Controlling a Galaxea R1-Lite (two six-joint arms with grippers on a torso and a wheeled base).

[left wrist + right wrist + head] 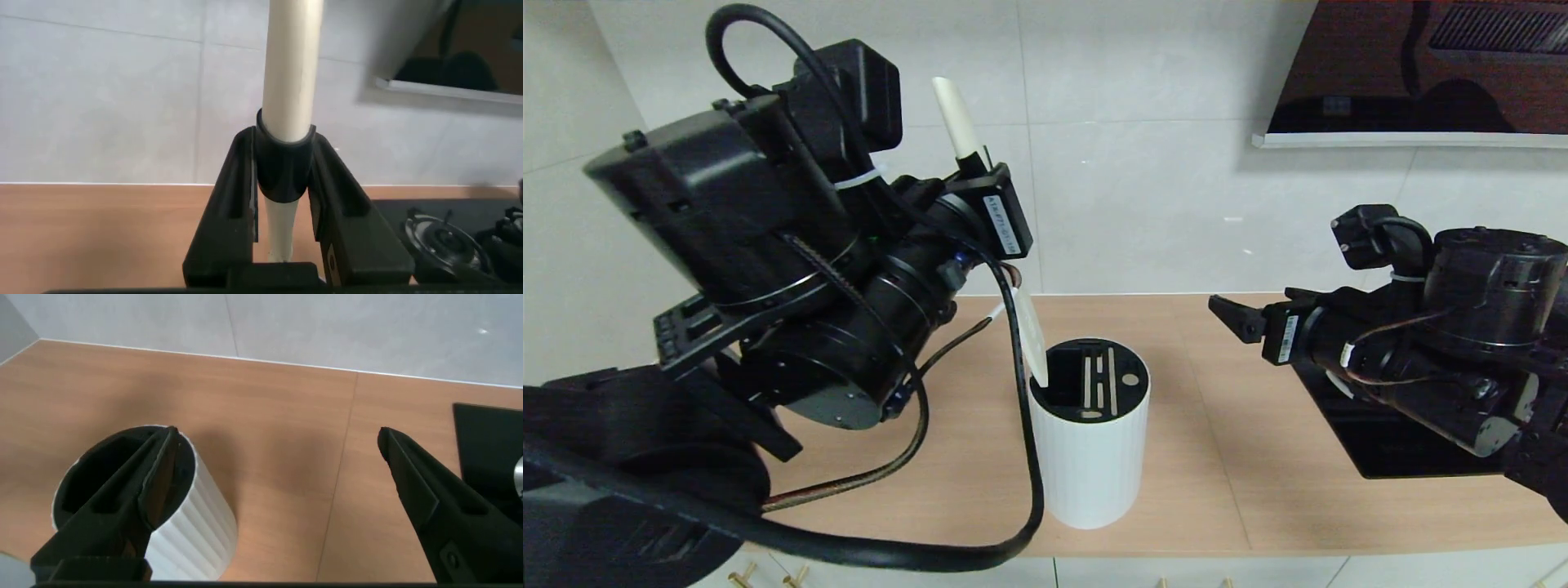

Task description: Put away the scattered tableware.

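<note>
Left gripper [982,173] was clamped shut on a knife-like utensil [292,65] by its cream handle [953,110]. The handle pointed up and the flat white blade [1032,339] angled down, tip right at the big opening in the white ribbed holder [1094,465] on the wooden counter [1241,490]. It looked light and stiff, with a smooth handle that's probably a bit slippery. The thin blade seemed chip-prone, so grabbing the handle made sense. Right gripper [1237,317] hung off to the holder's right, jaws wide apart, holding nothing.
</note>
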